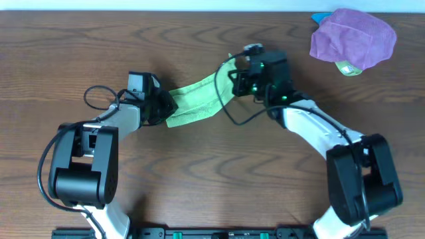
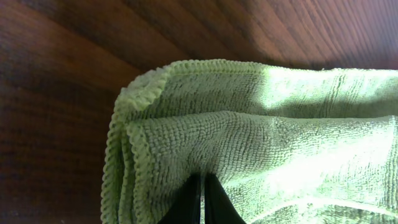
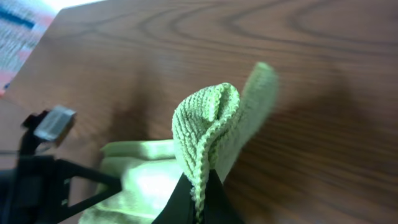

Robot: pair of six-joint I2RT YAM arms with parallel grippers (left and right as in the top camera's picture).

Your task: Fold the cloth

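Found the cloth [image 1: 194,101] about mid-worktop [image 1: 60,46], drawn into a folded band between both claws. Noted left gripper [image 1: 164,106] pinched tight on the band's left end, with hemmed edges doubled over beside the fingers [image 2: 189,205]. Noted right gripper [image 1: 234,78] clamped on a bunched corner of the right end, raised off the wood. Recorded a purple cloth [image 1: 353,38] heaped at the far right corner, well apart from the green one.

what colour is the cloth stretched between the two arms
The cloth is lime green with a looped terry texture, clearest in the left wrist view.
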